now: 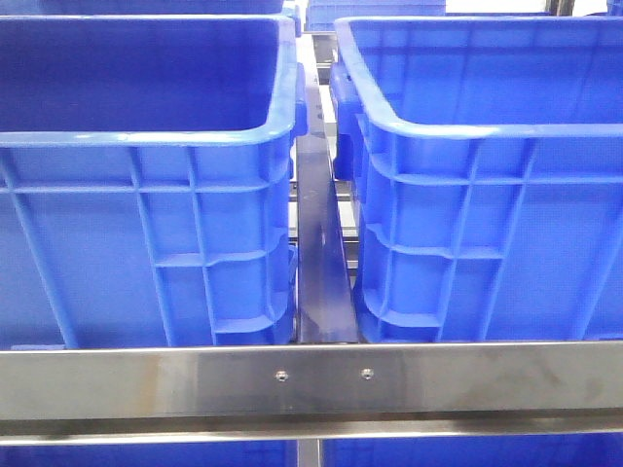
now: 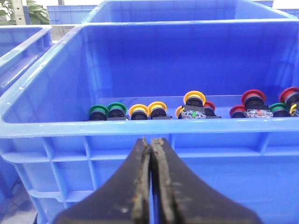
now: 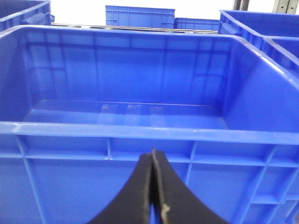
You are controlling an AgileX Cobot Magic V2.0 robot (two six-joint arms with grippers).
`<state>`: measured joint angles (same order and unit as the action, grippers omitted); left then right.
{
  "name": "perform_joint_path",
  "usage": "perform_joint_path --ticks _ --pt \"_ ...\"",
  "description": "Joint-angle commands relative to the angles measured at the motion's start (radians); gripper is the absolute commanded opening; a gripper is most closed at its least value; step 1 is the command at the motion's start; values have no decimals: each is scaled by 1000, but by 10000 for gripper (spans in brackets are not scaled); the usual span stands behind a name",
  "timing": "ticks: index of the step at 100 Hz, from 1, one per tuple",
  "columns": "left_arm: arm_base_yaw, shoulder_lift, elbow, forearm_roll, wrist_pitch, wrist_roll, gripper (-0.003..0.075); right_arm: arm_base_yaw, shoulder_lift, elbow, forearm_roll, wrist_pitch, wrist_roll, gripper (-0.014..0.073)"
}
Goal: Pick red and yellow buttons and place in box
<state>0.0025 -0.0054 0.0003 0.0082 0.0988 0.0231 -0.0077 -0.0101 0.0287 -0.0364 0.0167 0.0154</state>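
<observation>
Several yellow buttons (image 2: 139,110) and red buttons (image 2: 253,97) stand in a row on the floor of a blue crate (image 2: 70,128) in the left wrist view, mixed with green ones (image 2: 97,111). My left gripper (image 2: 152,140) is shut and empty, outside that crate's near wall and just below its rim. In the right wrist view a deep blue box (image 3: 93,129) shows a bare floor. My right gripper (image 3: 153,151) is shut and empty, outside its near wall below the rim. Neither gripper shows in the front view.
The front view shows two large blue crates side by side, one left (image 1: 146,136) and one right (image 1: 467,126), with a narrow gap between them. A steel rail (image 1: 311,379) runs across in front. More blue crates stand behind (image 3: 140,16).
</observation>
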Motion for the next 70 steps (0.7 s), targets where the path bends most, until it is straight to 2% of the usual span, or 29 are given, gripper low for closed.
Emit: perform_joint_path --ticks 1,34,70 --pt "-2 -31 52 -8 -86 -11 -20 0 -24 -16 -7 -78 0 -68" --pt "-2 -31 7 -8 -170 -11 -20 0 -24 -16 -7 -78 0 -68" --pt "-2 94 -332 -8 154 -11 -20 0 -24 -16 -7 -78 0 -68"
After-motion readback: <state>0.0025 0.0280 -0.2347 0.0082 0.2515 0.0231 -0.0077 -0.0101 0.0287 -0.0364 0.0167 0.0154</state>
